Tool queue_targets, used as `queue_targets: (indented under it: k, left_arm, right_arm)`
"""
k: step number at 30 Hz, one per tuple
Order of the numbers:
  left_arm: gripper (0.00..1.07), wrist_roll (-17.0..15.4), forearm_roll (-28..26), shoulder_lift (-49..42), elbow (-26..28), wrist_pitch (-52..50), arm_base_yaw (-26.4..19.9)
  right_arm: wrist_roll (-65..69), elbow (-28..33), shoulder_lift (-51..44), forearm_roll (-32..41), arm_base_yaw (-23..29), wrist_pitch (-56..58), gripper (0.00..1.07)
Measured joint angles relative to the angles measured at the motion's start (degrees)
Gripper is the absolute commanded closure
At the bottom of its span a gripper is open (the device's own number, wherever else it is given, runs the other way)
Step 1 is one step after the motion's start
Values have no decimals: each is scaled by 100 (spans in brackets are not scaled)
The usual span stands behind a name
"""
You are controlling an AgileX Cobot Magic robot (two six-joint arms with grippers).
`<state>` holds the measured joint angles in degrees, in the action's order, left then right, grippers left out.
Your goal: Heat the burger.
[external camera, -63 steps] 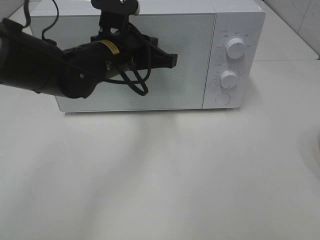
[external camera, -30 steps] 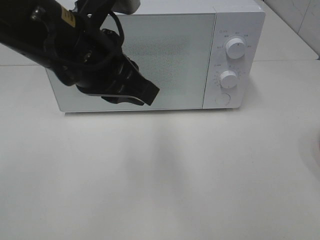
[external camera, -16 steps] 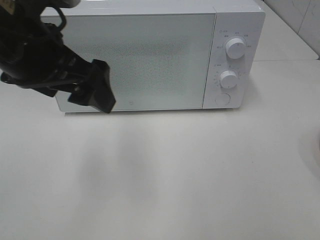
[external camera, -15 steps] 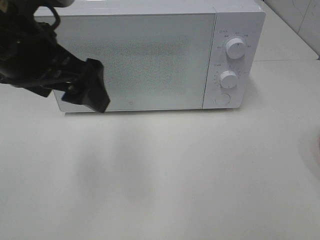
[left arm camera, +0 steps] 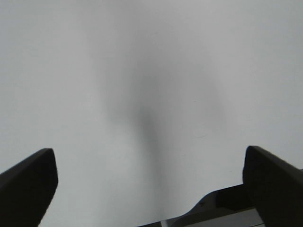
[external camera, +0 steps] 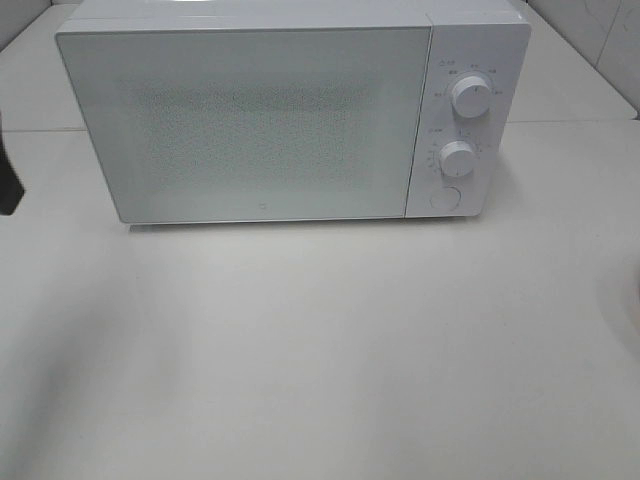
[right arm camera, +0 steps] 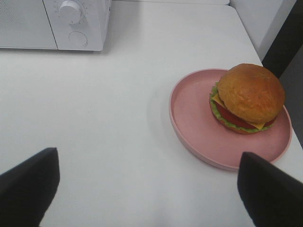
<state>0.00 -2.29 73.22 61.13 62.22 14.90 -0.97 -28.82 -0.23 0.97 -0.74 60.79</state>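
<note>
Only the right wrist view shows the burger [right arm camera: 247, 98], sitting on a pink plate [right arm camera: 189, 118] on the white table [right arm camera: 94, 118] near the closed microwave [external camera: 290, 110]. Both the left gripper [left arm camera: 150, 177] and right gripper [right arm camera: 147, 187] have fingers spread wide over bare tabletop, holding nothing.

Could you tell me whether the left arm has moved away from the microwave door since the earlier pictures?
Yes. It crossed the microwave door before; it has swung off to the left, and only a dark sliver shows at the left edge.

left gripper [left arm camera: 151, 189]: jaws wide apart, holding nothing | right gripper [right arm camera: 147, 189]: jaws wide apart, holding nothing
</note>
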Motion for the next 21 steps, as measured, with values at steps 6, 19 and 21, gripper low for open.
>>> queue_targets:
  k: [6, 19, 21]
  left_arm:
    - [4, 321, 189, -504, -596, 46, -1008]
    - [4, 355, 120, -1971, -1805, 57, -1604]
    - [4, 355, 52, -2269, -1977, 57, -1604]
  right_arm:
    - [0, 0, 0, 0, 0, 0, 9]
    - [0, 0, 0, 0, 0, 0, 9]
    - [0, 0, 0, 0, 0, 0, 9]
